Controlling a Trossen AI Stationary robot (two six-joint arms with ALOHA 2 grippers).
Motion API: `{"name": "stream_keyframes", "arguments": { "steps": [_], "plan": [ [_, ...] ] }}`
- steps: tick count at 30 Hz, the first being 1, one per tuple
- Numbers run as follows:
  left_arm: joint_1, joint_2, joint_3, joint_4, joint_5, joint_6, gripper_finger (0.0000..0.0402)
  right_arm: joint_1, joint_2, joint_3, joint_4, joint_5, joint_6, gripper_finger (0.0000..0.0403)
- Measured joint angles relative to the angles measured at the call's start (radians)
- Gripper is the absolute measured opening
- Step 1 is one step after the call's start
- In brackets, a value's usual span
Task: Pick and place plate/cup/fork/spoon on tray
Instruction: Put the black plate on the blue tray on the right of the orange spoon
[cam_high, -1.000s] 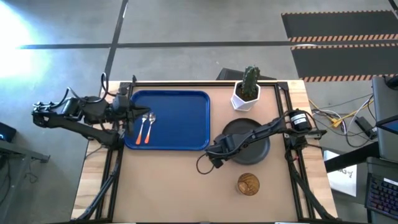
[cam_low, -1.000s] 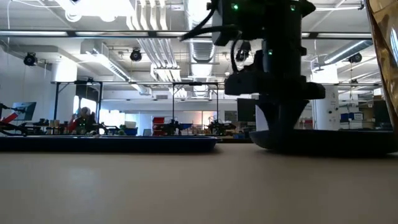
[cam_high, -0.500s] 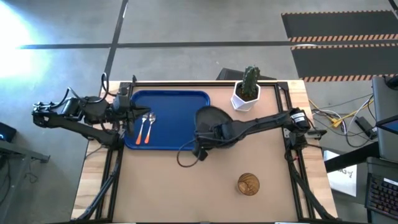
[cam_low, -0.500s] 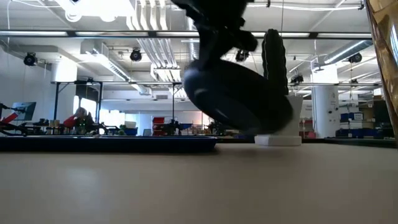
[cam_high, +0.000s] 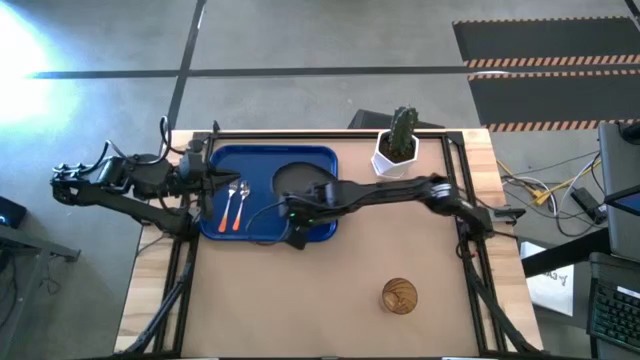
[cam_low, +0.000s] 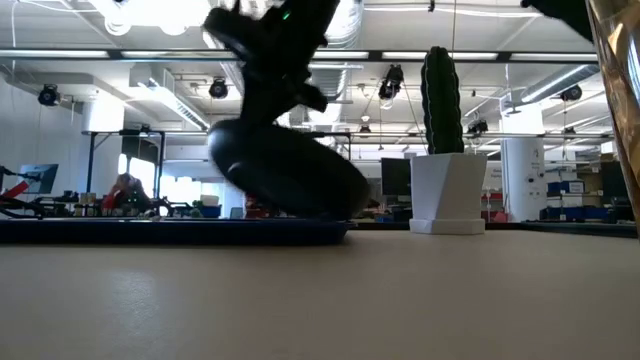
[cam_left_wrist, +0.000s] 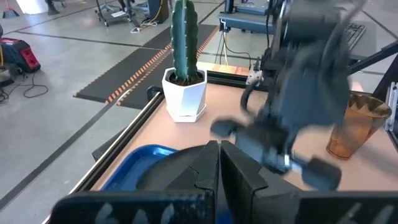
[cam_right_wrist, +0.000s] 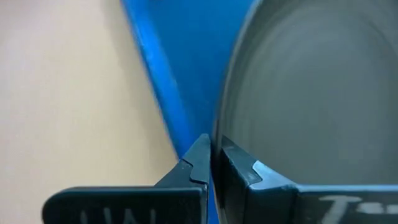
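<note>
The black plate (cam_high: 300, 178) is over the right part of the blue tray (cam_high: 262, 160), tilted in the low view (cam_low: 285, 178). My right gripper (cam_high: 298, 222) is shut on it. The fork (cam_high: 226, 207) and the spoon (cam_high: 241, 203), both orange-handled, lie side by side on the tray's left part. The amber cup (cam_high: 399, 296) stands on the table near the near edge. My left gripper (cam_left_wrist: 219, 152) waits shut at the tray's left edge (cam_high: 205, 185). My right gripper pinches the plate's rim (cam_right_wrist: 219, 134) between its two fingers, on the plate's near side. One finger is above the rim and one below. The plate is tilted above the tray (cam_right_wrist: 180, 74); I cannot tell whether its low edge (cam_low: 335, 208) touches the tray.
A white faceted pot with a green cactus (cam_high: 397, 148) stands at the far edge, right of the tray. Bare table lies right of the tray and along the near edge around the cup. Black frame rails run along both table sides.
My right gripper has carried the plate from the table right of the tray toward the table's left edge. The plate has been lifted off the table and tipped, and now hangs over the tray's right part.
</note>
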Motion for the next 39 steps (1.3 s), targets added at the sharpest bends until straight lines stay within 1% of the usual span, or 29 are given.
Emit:
{"name": "stream_keyframes", "arguments": {
  "steps": [4,7,10,19,29,33,39],
  "plan": [
    [0.0,-0.003,-0.001,0.0,0.0,0.015,0.0,-0.005,0.145,0.125,0.011,-0.105,-0.057,0.0009],
    [0.0,-0.008,-0.001,0.0,0.0,0.015,0.0,-0.004,0.248,0.223,0.017,-0.178,-0.067,0.0009],
    [0.0,-0.011,-0.001,0.0,0.0,0.015,0.0,-0.004,0.272,0.198,0.081,-0.237,-0.06,0.001],
    [0.0,-0.016,-0.003,-0.001,0.0,0.015,0.0,-0.002,0.282,0.198,0.087,-0.241,-0.058,0.001],
    [0.0,-0.014,-0.003,-0.001,0.0,0.015,0.0,-0.021,0.283,0.197,0.09,-0.252,-0.078,0.0017],
    [0.001,-0.014,-0.003,-0.001,0.0,0.015,0.0,-0.033,0.298,0.196,0.095,-0.249,-0.109,0.0017],
    [0.001,-0.016,-0.003,-0.001,0.0,0.015,0.0,-0.05,0.311,0.195,0.099,-0.249,-0.11,0.0018]
  ]
}}
